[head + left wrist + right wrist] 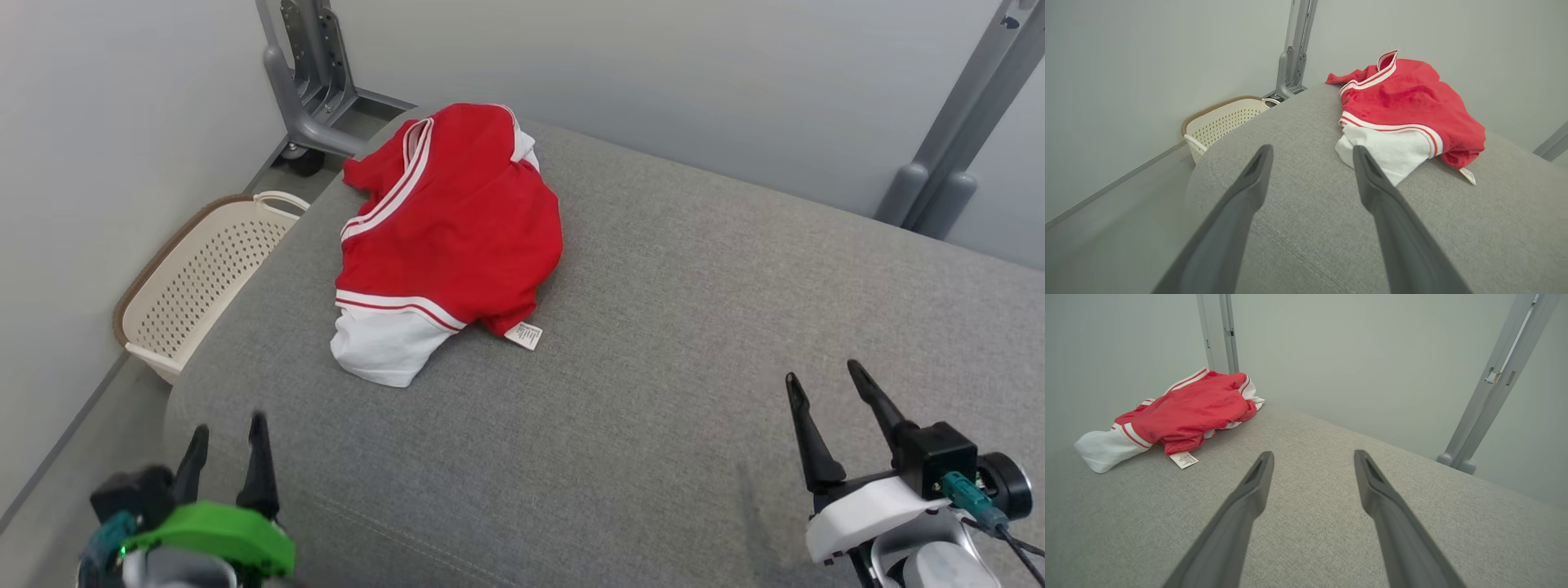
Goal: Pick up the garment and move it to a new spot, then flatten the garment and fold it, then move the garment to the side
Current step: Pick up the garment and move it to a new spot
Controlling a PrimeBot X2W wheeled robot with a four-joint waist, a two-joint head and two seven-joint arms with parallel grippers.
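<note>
Head view shows garment (449, 229) with care label (523, 335), print illegible

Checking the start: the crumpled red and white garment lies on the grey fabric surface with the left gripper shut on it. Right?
No: the left gripper is open, apart from the crumpled red and white garment; the left wrist view shows it.

No word, brand or number can be read anywhere. The only print is on a small white care tag (523, 335) that sticks out from under the red edge of the garment (457, 220). It lies flat on the grey cushion (694, 343), toward its far left corner. The tag carries several rows of fine print, too small to make out in any view.
</note>
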